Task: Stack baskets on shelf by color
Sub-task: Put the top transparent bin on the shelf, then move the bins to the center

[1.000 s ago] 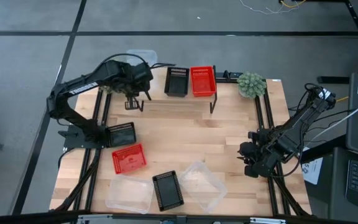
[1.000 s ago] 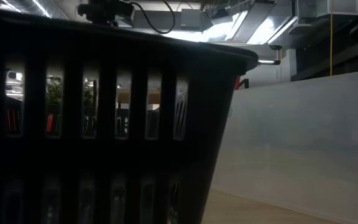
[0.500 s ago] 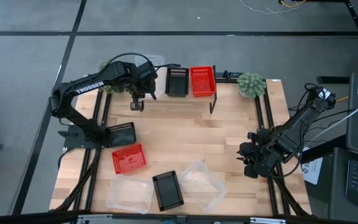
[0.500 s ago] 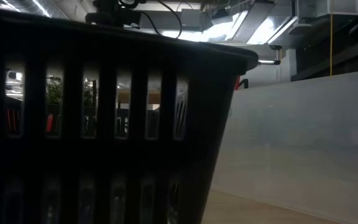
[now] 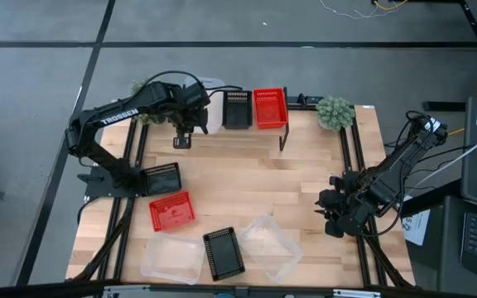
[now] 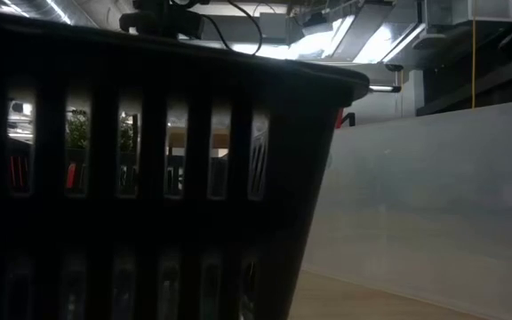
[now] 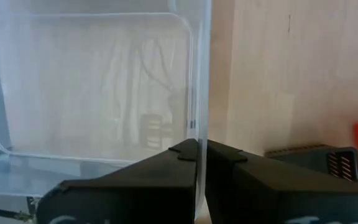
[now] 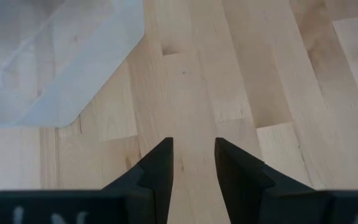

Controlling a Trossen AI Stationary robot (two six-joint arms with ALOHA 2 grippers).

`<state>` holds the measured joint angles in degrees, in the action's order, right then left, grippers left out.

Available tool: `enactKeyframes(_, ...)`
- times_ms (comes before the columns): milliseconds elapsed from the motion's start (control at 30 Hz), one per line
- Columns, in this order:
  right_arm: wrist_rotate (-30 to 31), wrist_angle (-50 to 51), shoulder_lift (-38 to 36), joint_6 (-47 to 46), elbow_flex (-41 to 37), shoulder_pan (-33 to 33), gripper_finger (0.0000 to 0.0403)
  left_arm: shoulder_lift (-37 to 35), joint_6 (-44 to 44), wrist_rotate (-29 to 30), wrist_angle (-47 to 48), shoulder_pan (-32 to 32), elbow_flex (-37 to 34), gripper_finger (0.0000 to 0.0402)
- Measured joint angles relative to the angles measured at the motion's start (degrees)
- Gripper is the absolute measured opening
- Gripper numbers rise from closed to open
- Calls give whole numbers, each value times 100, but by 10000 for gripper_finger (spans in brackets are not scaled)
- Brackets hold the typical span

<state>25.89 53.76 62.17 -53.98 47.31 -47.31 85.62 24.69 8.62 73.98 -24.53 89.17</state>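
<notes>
At the near edge of the table [image 5: 247, 178] lie two clear baskets [image 5: 172, 258] [image 5: 270, 246] with a black basket [image 5: 223, 252] between them. A red basket [image 5: 171, 211] and another black one [image 5: 161, 179] sit a little further back on the left. The right end effector [image 5: 338, 217] hangs low at the right side, its fingers [image 8: 160, 163] slightly parted over bare wood, holding nothing.

At the far edge the left end effector [image 5: 190, 110] pinches one wall of a third clear basket [image 7: 92, 87] between closed fingers [image 7: 225, 163], at the left end of the shelf [image 5: 230, 136]. A black basket [image 5: 236, 108] stands just beside it on the shelf and a red one [image 5: 270, 108] next along.

The step in hand looks like setting this clear basket on the shelf's left slot. To do it well:

- Keep the grip firm, since the thin wall could slip or flex.
- Level the basket so its base meets the plank flat, not on a corner.
- Leave a small gap from the black basket on the shelf, so it is not nudged.
- Release only once the base rests fully on the plank, then lift straight up.
</notes>
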Motion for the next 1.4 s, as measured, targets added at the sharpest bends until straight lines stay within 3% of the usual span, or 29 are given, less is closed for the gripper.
enactKeyframes(633,-51,-24,0,-2,0,0,117,28,599,424,-182,-66,4,70)
enactKeyframes(1400,-166,-39,0,-8,0,-2,117,-53,695,796,-322,99,11,73)
